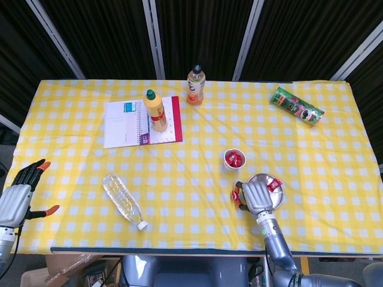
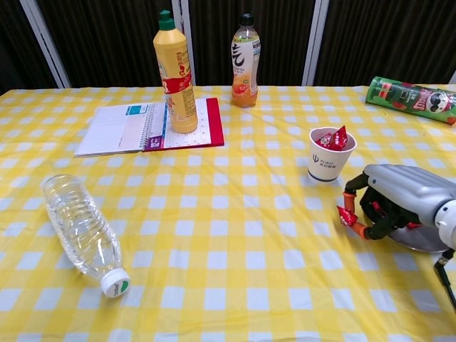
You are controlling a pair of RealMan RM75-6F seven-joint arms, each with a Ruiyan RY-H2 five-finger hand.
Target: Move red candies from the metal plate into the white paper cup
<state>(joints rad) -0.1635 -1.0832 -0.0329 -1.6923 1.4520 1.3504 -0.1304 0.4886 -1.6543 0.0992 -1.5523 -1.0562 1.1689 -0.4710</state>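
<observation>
In the head view, the right hand is seen at lower right, lying over the left part of the metal plate, where one red candy remains uncovered. The white paper cup, holding candies, stands just above. The left hand is found at the lower left edge, fingers spread and empty.

In the chest view, only the right hand is shown; a red candy appears pinched between its orange fingertips, apparently just off the plate's left rim, below the cup.
</observation>
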